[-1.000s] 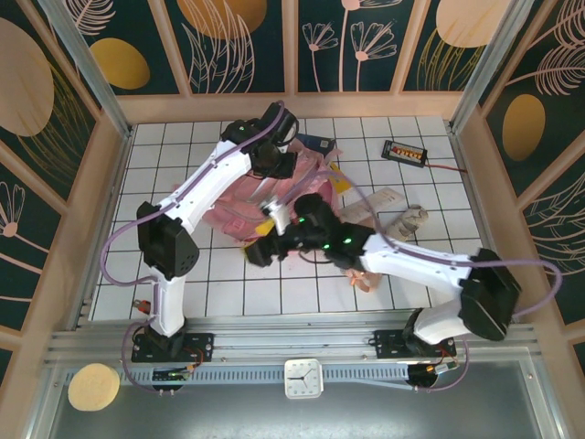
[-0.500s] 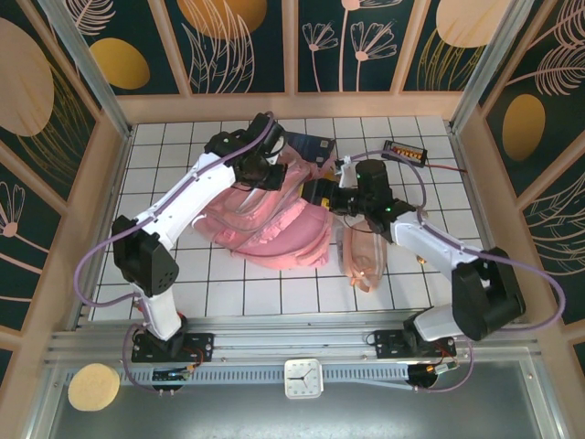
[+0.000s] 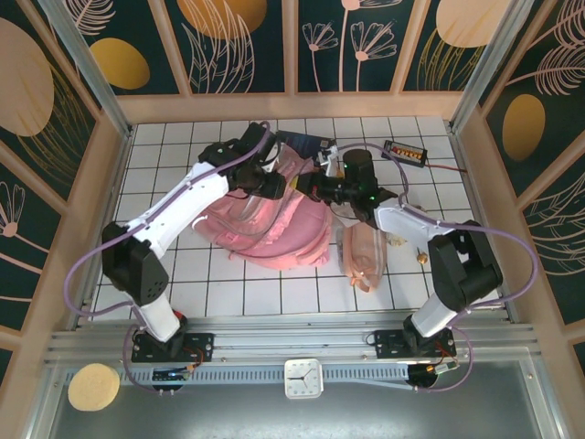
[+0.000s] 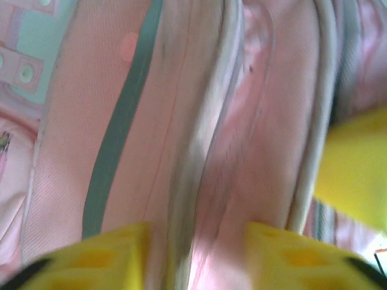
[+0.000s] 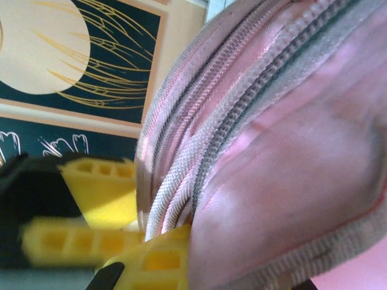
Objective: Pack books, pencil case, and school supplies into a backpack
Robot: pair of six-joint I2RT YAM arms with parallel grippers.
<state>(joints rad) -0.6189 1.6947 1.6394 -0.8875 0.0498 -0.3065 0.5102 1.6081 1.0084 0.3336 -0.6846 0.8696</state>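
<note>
At the far rim of the large soft pink fabric backpack (image 3: 270, 233), mid-tabletop (image 3: 183, 283): right claw (image 3: 317, 187) pinched tight on the zipper edge (image 5: 199, 139), left claw (image 3: 277, 186) half-spread beside it. Looks limp and light, likely slumps. Hold that stiffer zipper edge.

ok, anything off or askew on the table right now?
Nothing spilled or damaged. The backpack lies slumped and rumpled mid-table, and the navy book lies at its far edge, partly hidden; whether under or just behind it, I can't tell. The right fingers are pinched on its zipper rim.
</note>
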